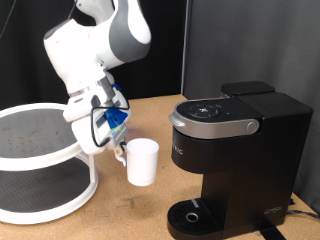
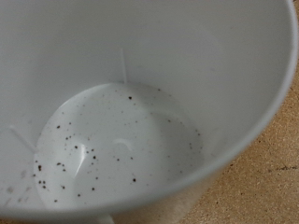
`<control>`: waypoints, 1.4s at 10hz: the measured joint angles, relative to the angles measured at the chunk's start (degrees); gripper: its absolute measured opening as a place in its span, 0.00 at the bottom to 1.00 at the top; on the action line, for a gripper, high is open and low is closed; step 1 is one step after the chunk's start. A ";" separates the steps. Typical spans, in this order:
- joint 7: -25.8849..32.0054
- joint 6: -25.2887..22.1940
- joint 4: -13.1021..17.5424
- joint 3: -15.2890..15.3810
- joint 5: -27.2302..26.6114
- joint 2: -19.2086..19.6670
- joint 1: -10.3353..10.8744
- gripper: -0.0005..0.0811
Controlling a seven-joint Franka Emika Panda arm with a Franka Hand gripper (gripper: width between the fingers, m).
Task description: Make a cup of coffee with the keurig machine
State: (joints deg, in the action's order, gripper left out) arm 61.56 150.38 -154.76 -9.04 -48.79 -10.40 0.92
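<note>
The white cup [image 1: 142,161] hangs upright just off the wooden table, to the exterior view's left of the keurig machine [image 1: 240,150]. My gripper [image 1: 116,149] is shut on the cup's handle side, at its left edge. The machine's grey lid [image 1: 212,115] is down, and its round drip tray [image 1: 190,215] has nothing on it. The cup is level with the machine's body, left of the tray and higher than it. The wrist view looks straight down into the cup [image 2: 121,140]: white walls and a floor dotted with dark specks. No fingers show there.
A white round two-tier rack [image 1: 40,160] stands at the exterior view's left, close beside my arm [image 1: 95,45]. A black curtain hangs behind. The machine's cable [image 1: 298,208] runs off at the right. Bare tabletop [image 1: 140,215] lies under the cup.
</note>
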 joint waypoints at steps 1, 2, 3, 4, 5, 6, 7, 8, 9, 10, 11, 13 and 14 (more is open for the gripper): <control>1.31 0.86 0.24 0.01 -1.52 1.23 0.18 0.09; 2.58 1.43 0.61 0.02 -3.07 2.42 0.40 0.09; 3.83 1.80 0.95 0.03 -4.30 3.40 0.55 0.09; 4.99 2.46 1.15 0.10 -5.54 4.21 0.67 0.09; 5.95 3.23 1.25 0.25 -6.85 5.05 0.87 0.09; 7.17 3.48 1.46 0.67 -8.55 5.81 1.03 0.09; 8.90 3.52 1.74 1.15 -10.85 6.53 1.36 0.09; 10.42 3.51 2.02 1.75 -12.99 7.13 1.74 0.09; 11.44 3.52 2.24 2.46 -14.91 7.63 2.14 0.09; 12.28 3.77 2.38 3.25 -17.00 7.86 2.63 0.09; 12.93 4.42 2.49 4.13 -19.01 8.01 3.05 0.09; 13.24 6.12 2.73 5.77 -21.98 8.71 3.94 0.09; 13.76 7.00 2.92 6.52 -23.84 9.08 4.27 0.09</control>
State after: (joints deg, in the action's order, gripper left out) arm 75.32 157.38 -151.84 -2.52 -72.63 -1.32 5.19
